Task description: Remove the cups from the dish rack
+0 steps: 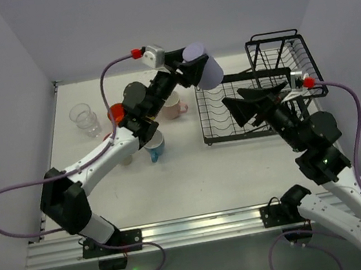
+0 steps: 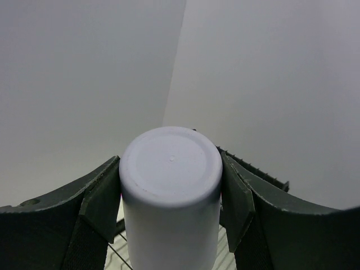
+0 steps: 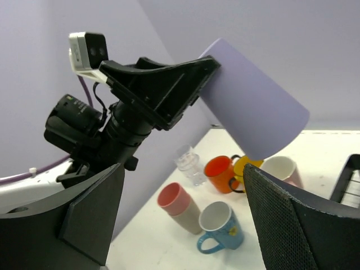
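Observation:
My left gripper (image 1: pixel 193 70) is shut on the lavender tumbler (image 1: pixel 202 65) and holds it in the air above the left edge of the black wire dish rack (image 1: pixel 250 135). In the left wrist view both fingers press the tumbler's (image 2: pixel 170 185) sides. My right gripper (image 1: pixel 243 111) is open and empty over the rack's flat tray. The right wrist view shows the held tumbler (image 3: pixel 253 112), tilted. On the table to the left stand the clear glass (image 1: pixel 84 118), orange mug (image 1: pixel 116 113), pale pink mug (image 1: pixel 174 106) and blue mug (image 1: pixel 155 146).
The right wrist view also shows the yellow mug (image 3: pixel 247 167) behind the orange mug (image 3: pixel 220 173), and the salmon-pink tumbler (image 3: pixel 179 205) next to the blue mug (image 3: pixel 221 226). The rack's raised basket (image 1: pixel 282 54) stands at the far right. Walls close the table at left, back and right.

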Controlling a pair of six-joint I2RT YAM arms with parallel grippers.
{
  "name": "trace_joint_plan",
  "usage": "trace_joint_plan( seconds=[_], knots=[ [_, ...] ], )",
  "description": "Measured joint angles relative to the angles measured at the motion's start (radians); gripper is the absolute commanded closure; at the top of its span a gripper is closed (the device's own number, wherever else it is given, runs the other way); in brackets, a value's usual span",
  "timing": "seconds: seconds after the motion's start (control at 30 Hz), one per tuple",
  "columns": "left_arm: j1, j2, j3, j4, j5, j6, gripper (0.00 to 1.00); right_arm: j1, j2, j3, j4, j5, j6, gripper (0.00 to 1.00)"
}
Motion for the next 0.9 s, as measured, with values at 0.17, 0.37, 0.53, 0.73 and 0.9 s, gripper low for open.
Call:
trace_joint_plan(
  seconds=[0.17, 0.37, 0.53, 0.73, 0.9],
  knots=[
    [0.040, -0.186, -0.206, 0.051, 0.003, -0.192, 0.67, 0.000, -0.040, -0.084, 0.110, -0.086, 0.104, 0.11],
    [0.041, -0.321, -0.339, 0.164, 0.050, -0.376, 0.67, 0.000, 0.026, -0.150, 0.245, -0.231, 0.251, 0.11],
    [0.041, -0.356, -0.377, 0.250, 0.098, -0.474, 0.67, 0.000, 0.106, -0.154, 0.368, -0.340, 0.342, 0.12],
    [0.041, -0.367, -0.434, 0.314, 0.135, -0.551, 0.66, 0.000, 0.153, -0.148, 0.468, -0.392, 0.391, 0.24],
    [0.041, -0.388, -0.495, 0.343, 0.136, -0.585, 0.51, 0.000, 0.230, -0.095, 0.513, -0.414, 0.416, 0.75]
  ],
)
